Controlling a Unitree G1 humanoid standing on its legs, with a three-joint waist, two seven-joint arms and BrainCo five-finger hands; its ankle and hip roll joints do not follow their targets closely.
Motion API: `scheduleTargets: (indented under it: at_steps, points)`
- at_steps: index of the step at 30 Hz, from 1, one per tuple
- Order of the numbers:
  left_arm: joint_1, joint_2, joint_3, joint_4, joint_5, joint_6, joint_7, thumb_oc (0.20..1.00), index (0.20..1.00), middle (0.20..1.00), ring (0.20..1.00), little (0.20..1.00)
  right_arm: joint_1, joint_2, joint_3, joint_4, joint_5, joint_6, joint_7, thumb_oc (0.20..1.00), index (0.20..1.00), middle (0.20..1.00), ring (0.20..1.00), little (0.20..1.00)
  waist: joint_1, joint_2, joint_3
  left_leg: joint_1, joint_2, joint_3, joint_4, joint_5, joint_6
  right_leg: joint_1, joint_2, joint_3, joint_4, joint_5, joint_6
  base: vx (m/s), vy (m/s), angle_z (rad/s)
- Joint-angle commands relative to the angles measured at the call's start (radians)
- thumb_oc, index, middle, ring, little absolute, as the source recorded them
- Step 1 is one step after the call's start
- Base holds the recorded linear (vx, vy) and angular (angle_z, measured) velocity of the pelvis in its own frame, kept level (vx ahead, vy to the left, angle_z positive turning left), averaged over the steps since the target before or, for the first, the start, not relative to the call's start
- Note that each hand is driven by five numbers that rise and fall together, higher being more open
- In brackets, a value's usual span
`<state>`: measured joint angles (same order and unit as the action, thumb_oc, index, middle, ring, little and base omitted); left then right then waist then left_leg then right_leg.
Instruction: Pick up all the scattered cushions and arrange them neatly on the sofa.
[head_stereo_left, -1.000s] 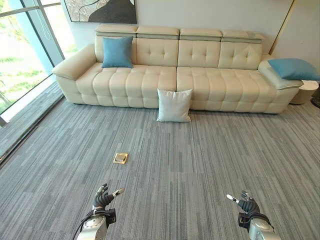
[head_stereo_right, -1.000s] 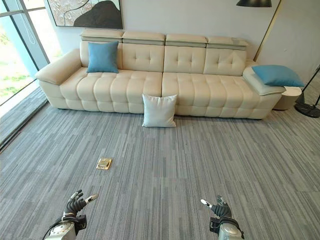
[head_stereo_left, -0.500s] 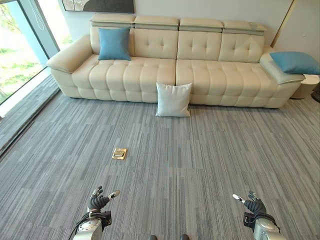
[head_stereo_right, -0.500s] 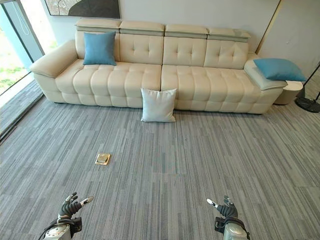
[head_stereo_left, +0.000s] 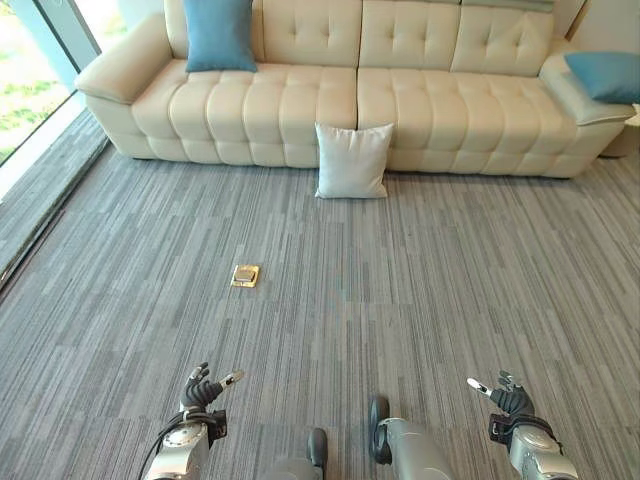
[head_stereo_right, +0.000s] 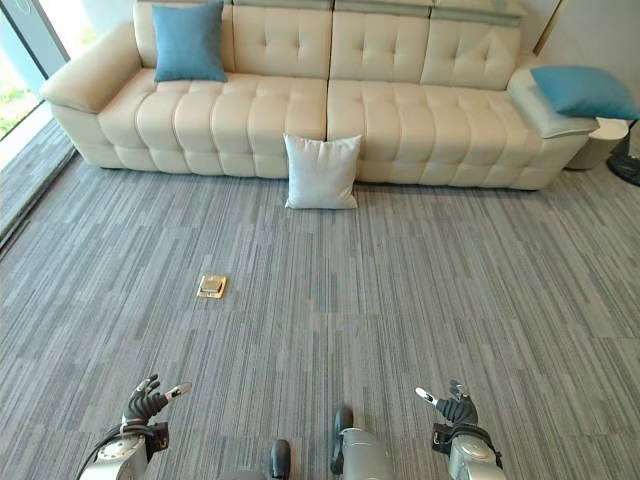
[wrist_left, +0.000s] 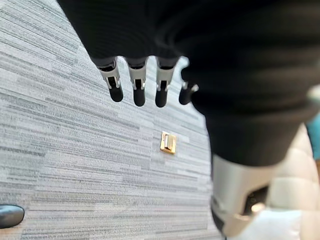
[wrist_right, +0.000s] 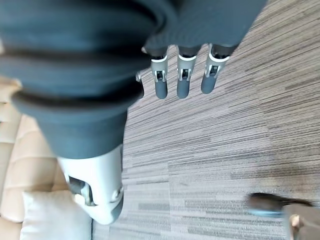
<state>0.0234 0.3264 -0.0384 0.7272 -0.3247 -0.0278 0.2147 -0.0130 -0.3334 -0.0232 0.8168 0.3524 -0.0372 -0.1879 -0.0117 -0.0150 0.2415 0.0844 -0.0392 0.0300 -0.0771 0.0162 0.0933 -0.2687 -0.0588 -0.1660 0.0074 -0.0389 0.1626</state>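
- The white cushion (head_stereo_left: 352, 160) stands upright on the grey carpet (head_stereo_left: 450, 290) at upper centre, leaning against the front of the cream sofa (head_stereo_left: 300, 100); it reads as the scattered one to collect.
- A blue cushion (head_stereo_left: 218, 33) is propped against the backrest at upper left; another blue cushion (head_stereo_left: 607, 75) lies on the armrest at upper right.
- The left hand (head_stereo_left: 203, 390) and right hand (head_stereo_left: 508, 399) hang low at the bottom edge, fingers loosely spread and empty, well apart from any cushion.
- The sofa looks like smooth tufted leather, the carpet finely striped; a small brass floor plate (head_stereo_left: 245, 275) sits left of centre.
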Motion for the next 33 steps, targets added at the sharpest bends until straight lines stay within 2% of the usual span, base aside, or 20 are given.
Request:
scheduleTargets:
  at_steps: [1, 3, 5, 6, 7, 9, 10, 12, 14, 15, 17, 18, 19, 21, 22, 25, 27, 29, 30, 33]
  points:
    - [-0.029, 0.03, 0.003, -0.027, 0.03, -0.032, -0.001, 1.0, 1.0, 1.0, 1.0, 1.0, -0.004, -0.06, -0.011, -0.007, -0.016, -0.026, -0.009, 1.0, 1.0, 1.0, 1.0, 1.0, -0.011, 0.004, -0.028, 0.219, -0.026, 0.019, -0.01, -0.178, -0.081, 0.051, 0.066, -0.024, -0.036, 0.1, -0.013, 0.54, -0.161, 0.03]
    - [-0.018, 0.022, 0.002, -0.021, 0.027, -0.032, -0.005, 1.0, 1.0, 1.0, 1.0, 1.0, 0.012, -0.064, -0.011, 0.002, -0.018, -0.024, 0.002, 1.0, 1.0, 1.0, 1.0, 1.0, -0.011, 0.009, -0.057, 0.228, -0.013, 0.01, 0.032, -0.161, -0.095, 0.09, 0.068, -0.025, -0.037, 0.103, -0.036, 0.56, -0.158, 0.35]
    - [-0.004, 0.01, 0.009, -0.025, 0.002, -0.033, -0.002, 1.0, 1.0, 1.0, 1.0, 1.0, 0.022, -0.07, -0.017, 0.003, -0.009, -0.023, 0.011, 1.0, 1.0, 1.0, 1.0, 1.0, -0.02, 0.023, -0.076, 0.214, 0.008, 0.011, 0.162, -0.089, -0.135, 0.134, 0.085, -0.036, -0.01, 0.085, -0.063, 0.49, -0.151, 0.36]
    - [-0.004, 0.01, 0.009, -0.025, 0.002, -0.033, -0.002, 1.0, 1.0, 1.0, 1.0, 1.0, 0.022, -0.07, -0.017, 0.003, -0.009, -0.023, 0.011, 1.0, 1.0, 1.0, 1.0, 1.0, -0.02, 0.023, -0.077, 0.213, 0.008, 0.011, 0.162, -0.089, -0.135, 0.134, 0.085, -0.036, -0.01, 0.085, -0.063, 0.53, -0.206, 0.23]
    - [0.007, 0.0, 0.008, -0.032, -0.017, -0.035, -0.007, 1.0, 1.0, 1.0, 1.0, 1.0, 0.03, -0.078, -0.021, 0.002, 0.005, -0.026, 0.017, 1.0, 1.0, 1.0, 1.0, 1.0, -0.024, 0.031, -0.077, 0.145, 0.026, 0.025, 0.369, 0.022, -0.183, 0.191, 0.092, -0.041, -0.006, 0.049, -0.093, 0.48, -0.218, 0.25]
    - [0.004, -0.001, 0.0, -0.043, -0.023, -0.035, -0.006, 1.0, 1.0, 1.0, 1.0, 1.0, 0.028, -0.084, -0.018, -0.007, 0.017, -0.028, 0.018, 1.0, 1.0, 1.0, 1.0, 1.0, -0.016, 0.025, -0.051, 0.016, 0.029, 0.019, 0.614, 0.094, -0.208, 0.231, 0.095, -0.033, 0.004, 0.011, -0.13, 0.48, -0.262, 0.28]
    - [-0.002, 0.001, -0.005, -0.04, -0.026, -0.035, -0.007, 1.0, 1.0, 1.0, 1.0, 1.0, 0.027, -0.088, -0.016, -0.008, 0.019, -0.028, 0.015, 1.0, 1.0, 1.0, 1.0, 1.0, -0.009, 0.019, -0.035, -0.025, 0.029, 0.018, 0.681, 0.1, -0.206, 0.246, 0.095, -0.024, 0.008, -0.005, -0.145, 0.33, -0.219, 0.2]
    - [-0.014, 0.003, -0.011, -0.029, -0.029, -0.033, -0.002, 1.0, 1.0, 1.0, 1.0, 1.0, 0.017, -0.09, -0.008, 0.0, 0.019, -0.025, 0.006, 1.0, 1.0, 1.0, 1.0, 1.0, 0.005, 0.003, -0.017, -0.099, 0.047, 0.03, 0.737, 0.054, -0.167, 0.274, 0.094, -0.004, 0.016, -0.035, -0.168, 0.31, -0.196, -0.16]
    - [-0.019, 0.002, -0.016, -0.021, -0.029, -0.032, 0.0, 1.0, 1.0, 1.0, 1.0, 1.0, 0.011, -0.09, -0.006, 0.003, 0.022, -0.023, 0.004, 1.0, 1.0, 1.0, 1.0, 1.0, 0.01, -0.003, -0.01, -0.138, 0.038, 0.03, 0.726, 0.024, -0.153, 0.292, 0.09, 0.001, 0.016, -0.041, -0.169, 0.28, -0.113, -0.23]
    - [-0.013, 0.005, -0.022, -0.026, -0.027, -0.028, 0.001, 1.0, 1.0, 1.0, 1.0, 1.0, 0.013, -0.087, -0.003, 0.0, 0.025, -0.023, 0.005, 1.0, 1.0, 1.0, 1.0, 1.0, 0.016, -0.027, -0.009, -0.211, 0.025, 0.04, 0.622, -0.034, -0.123, 0.333, 0.073, 0.01, 0.003, -0.052, -0.165, 0.36, -0.082, 0.02]
    - [0.0, 0.009, -0.026, -0.037, -0.024, -0.024, 0.0, 1.0, 1.0, 1.0, 1.0, 1.0, 0.014, -0.087, 0.007, -0.009, 0.015, -0.022, 0.006, 1.0, 1.0, 1.0, 1.0, 1.0, 0.019, -0.037, -0.012, -0.227, 0.014, 0.038, 0.475, -0.054, -0.11, 0.356, 0.064, 0.013, 0.0, -0.073, -0.16, 0.42, -0.031, 0.03]
    - [0.006, 0.009, -0.027, -0.036, -0.019, -0.02, -0.001, 1.0, 1.0, 1.0, 1.0, 1.0, 0.014, -0.086, 0.012, -0.011, 0.009, -0.021, 0.006, 1.0, 1.0, 1.0, 1.0, 1.0, 0.021, -0.038, -0.013, -0.223, 0.013, 0.031, 0.353, -0.048, -0.11, 0.366, 0.061, 0.011, 0.005, -0.083, -0.156, 0.4, 0.036, -0.04]
    - [0.016, 0.009, -0.024, -0.034, -0.013, -0.015, 0.0, 1.0, 1.0, 1.0, 1.0, 1.0, 0.016, -0.085, 0.019, -0.018, -0.002, -0.019, 0.007, 1.0, 1.0, 1.0, 1.0, 1.0, 0.021, -0.037, -0.018, -0.208, 0.021, 0.006, 0.186, 0.019, -0.119, 0.385, 0.063, 0.007, 0.006, -0.093, -0.154, 0.45, 0.053, -0.14]
    - [0.027, 0.012, -0.026, -0.045, 0.003, -0.008, -0.006, 1.0, 1.0, 1.0, 1.0, 1.0, 0.02, -0.086, 0.026, -0.028, -0.018, -0.016, 0.012, 1.0, 1.0, 1.0, 1.0, 1.0, 0.017, -0.027, -0.03, -0.199, 0.035, -0.011, 0.026, 0.079, -0.138, 0.414, 0.069, 0.005, 0.005, -0.107, -0.151, 0.44, 0.081, -0.05]
    - [0.028, 0.014, -0.026, -0.039, 0.015, -0.006, -0.006, 1.0, 1.0, 1.0, 1.0, 1.0, 0.021, -0.085, 0.028, -0.028, -0.023, -0.018, 0.011, 1.0, 1.0, 1.0, 1.0, 1.0, 0.011, -0.025, -0.035, -0.229, 0.037, -0.014, -0.01, 0.077, -0.152, 0.43, 0.07, 0.003, 0.003, -0.116, -0.148, 0.4, 0.112, -0.06]
    - [0.027, 0.022, -0.024, -0.024, 0.03, 0.002, -0.013, 1.0, 1.0, 1.0, 1.0, 1.0, 0.016, -0.082, 0.034, -0.01, -0.043, -0.004, 0.018, 1.0, 1.0, 1.0, 1.0, 1.0, 0.008, -0.022, -0.054, -0.238, 0.041, 0.016, -0.01, 0.101, -0.178, 0.496, 0.064, 0.024, -0.012, -0.125, -0.135, 0.5, 0.169, -0.01]
    - [0.035, 0.029, -0.015, -0.021, 0.036, 0.002, -0.009, 1.0, 1.0, 1.0, 1.0, 1.0, 0.022, -0.072, 0.045, -0.017, -0.061, 0.001, 0.03, 1.0, 1.0, 1.0, 1.0, 1.0, 0.015, -0.016, -0.084, -0.207, 0.032, -0.005, -0.01, 0.122, -0.157, 0.531, 0.049, 0.036, -0.003, -0.147, -0.122, 0.59, 0.258, -0.21]
    - [0.025, 0.03, -0.023, -0.008, 0.035, -0.004, -0.013, 1.0, 1.0, 1.0, 1.0, 1.0, 0.015, -0.062, 0.051, -0.009, -0.067, 0.003, 0.038, 1.0, 1.0, 1.0, 1.0, 1.0, 0.017, -0.028, -0.107, -0.174, 0.006, 0.003, -0.01, 0.106, -0.133, 0.525, 0.012, 0.052, 0.073, -0.132, -0.097, 0.56, 0.298, -0.39]
    - [0.026, 0.033, -0.024, -0.008, 0.042, -0.004, -0.015, 1.0, 1.0, 1.0, 1.0, 1.0, 0.019, -0.054, 0.053, -0.012, -0.067, 0.003, 0.043, 1.0, 1.0, 1.0, 1.0, 1.0, 0.02, -0.032, -0.109, -0.157, 0.0, 0.008, -0.01, 0.095, -0.12, 0.506, 0.001, 0.057, 0.129, -0.105, -0.09, 0.47, 0.265, -0.22]
    - [0.027, 0.043, -0.022, -0.031, 0.034, -0.001, -0.013, 1.0, 1.0, 1.0, 1.0, 1.0, 0.005, -0.041, 0.067, -0.02, -0.074, 0.004, 0.045, 1.0, 1.0, 1.0, 1.0, 1.0, 0.033, -0.048, -0.087, -0.095, -0.029, 0.039, 0.009, 0.031, -0.061, 0.368, -0.05, 0.078, 0.458, 0.074, -0.067, 0.33, 0.252, -0.06]
